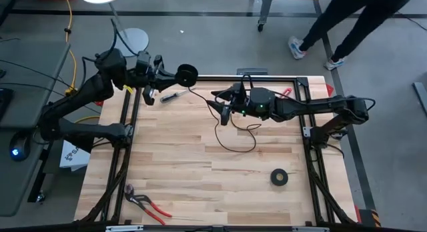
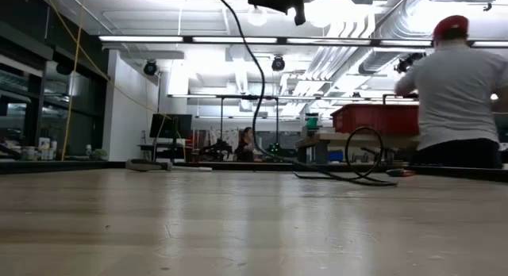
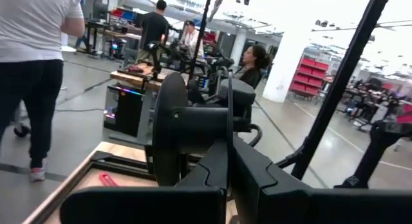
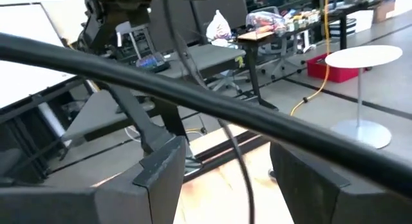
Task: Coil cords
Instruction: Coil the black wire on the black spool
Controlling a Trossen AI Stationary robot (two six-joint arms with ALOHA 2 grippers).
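The thin black cord (image 1: 248, 127) runs from a black spool (image 1: 187, 74) near the table's far edge toward my right gripper (image 1: 223, 105). From there it drops and lies in loose loops on the wooden table (image 1: 200, 185). My left gripper (image 1: 175, 75) is shut on the spool, held high and level. My right gripper (image 4: 225, 179) is open and raised over the table's far middle. The cord (image 4: 241, 159) passes between its fingers. In the low view the cord (image 2: 246, 62) hangs down to the table, and one loop (image 2: 365, 153) stands up. My left gripper pinches the spool by the edge of a thin flange (image 3: 230, 130) between its two shut fingers, which come at it level from the table's left. The spool is lifted clear of the table, its axis lying across the fingers. My right gripper: whether its fingers touch the cord I cannot tell.
A black tape roll (image 1: 279, 177) lies near the right front. Red-handled pliers (image 1: 147, 204) lie at the left front, and a small tool (image 1: 172, 97) lies by the far edge. A dark bar (image 4: 193, 95) crosses the right wrist view. A person (image 1: 347, 25) walks beyond the far edge.
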